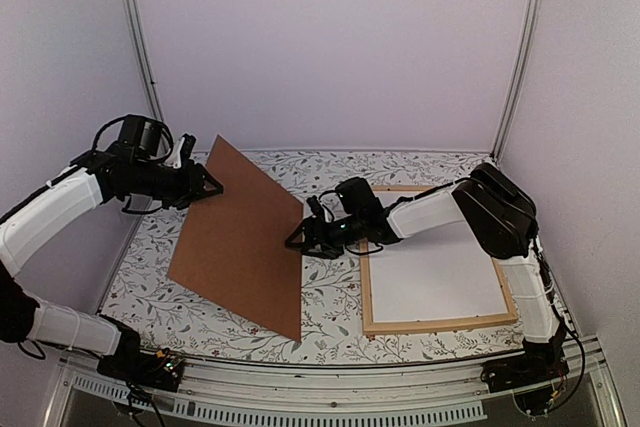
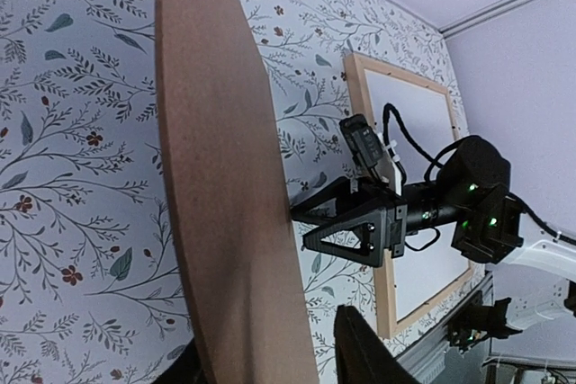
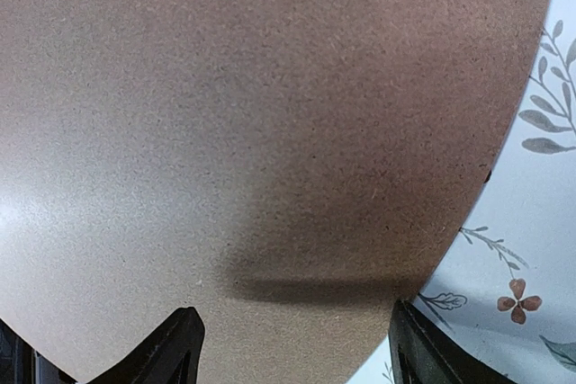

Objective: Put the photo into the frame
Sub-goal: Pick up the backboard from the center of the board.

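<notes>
counting the items gives one frame (image 1: 440,325), one white sheet (image 1: 440,277), one brown backing board (image 1: 240,247) and two grippers. the frame is laid flat on the right half of the table (image 1: 335,292), which is covered with a pale cloth printed with leaves and small flowers. the table is enclosed by plain pale walls (image 1: 330,47) at the back and at both sides, and metal uprights (image 1: 135,27) are fitted in the rear corners.

the frame is the only container. the white sheet is held inside its light wooden bars and the opening is filled by it. whether this sheet is the photo turned print-down cannot be told.

the backing board is raised on a tilt to the left of the frame, with its lowest corner near the front edge of the table. the left gripper (image 1: 210,185) is placed at the board's upper left edge, one finger on each side. whether the board is clamped cannot be told. the right gripper (image 1: 298,237) is spread wide, its fingertips are set against the board's right side, and nothing is pinched.
</notes>
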{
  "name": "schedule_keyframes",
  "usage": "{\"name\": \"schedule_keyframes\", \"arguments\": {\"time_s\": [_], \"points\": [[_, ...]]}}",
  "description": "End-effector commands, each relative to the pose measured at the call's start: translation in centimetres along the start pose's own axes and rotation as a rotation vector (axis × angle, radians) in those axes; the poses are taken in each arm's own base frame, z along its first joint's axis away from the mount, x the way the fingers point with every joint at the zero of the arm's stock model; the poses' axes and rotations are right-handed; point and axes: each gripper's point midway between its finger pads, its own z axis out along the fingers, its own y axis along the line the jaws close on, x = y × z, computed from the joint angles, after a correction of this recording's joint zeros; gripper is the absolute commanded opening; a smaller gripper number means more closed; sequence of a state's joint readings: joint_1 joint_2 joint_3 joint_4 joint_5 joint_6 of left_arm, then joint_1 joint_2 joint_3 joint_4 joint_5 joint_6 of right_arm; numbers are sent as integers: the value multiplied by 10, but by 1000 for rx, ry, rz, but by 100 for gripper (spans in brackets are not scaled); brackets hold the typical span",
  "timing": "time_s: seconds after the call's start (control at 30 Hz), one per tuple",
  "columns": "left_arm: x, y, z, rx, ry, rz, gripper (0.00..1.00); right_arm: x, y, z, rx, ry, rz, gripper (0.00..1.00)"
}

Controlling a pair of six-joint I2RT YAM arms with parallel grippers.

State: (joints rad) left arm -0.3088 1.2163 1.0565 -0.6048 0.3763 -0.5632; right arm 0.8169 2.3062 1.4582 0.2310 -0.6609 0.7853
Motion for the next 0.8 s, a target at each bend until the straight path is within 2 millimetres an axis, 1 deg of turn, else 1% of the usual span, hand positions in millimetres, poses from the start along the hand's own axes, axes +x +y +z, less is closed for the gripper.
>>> {"name": "schedule_keyframes", "arguments": {"time_s": [0.0,0.27,0.33,0.43,0.5,0.6,0.63,0.73,0.77], "points": [[2,-1,-1,-23,23,22,35,29,-26,7,67,73,57,74],[3,3,2,-44,38,25,17,28,-27,6,77,70,51,74],[3,4,1,-49,34,24,10,26,-24,4,83,65,43,74],[0,2,-2,-50,18,25,3,19,-18,-3,98,49,21,74],[-4,0,-5,-42,2,26,0,12,-14,-11,109,37,6,75],[-9,-8,-9,-17,-25,22,0,-5,0,-30,131,-6,-34,75],[-11,-10,-11,-5,-35,19,0,-11,8,-38,129,-22,-53,75],[-16,-18,-15,42,-59,1,0,-22,16,-59,161,-52,-74,76],[-18,-21,-17,60,-70,-4,0,-28,24,-70,165,-71,-89,76]]}}
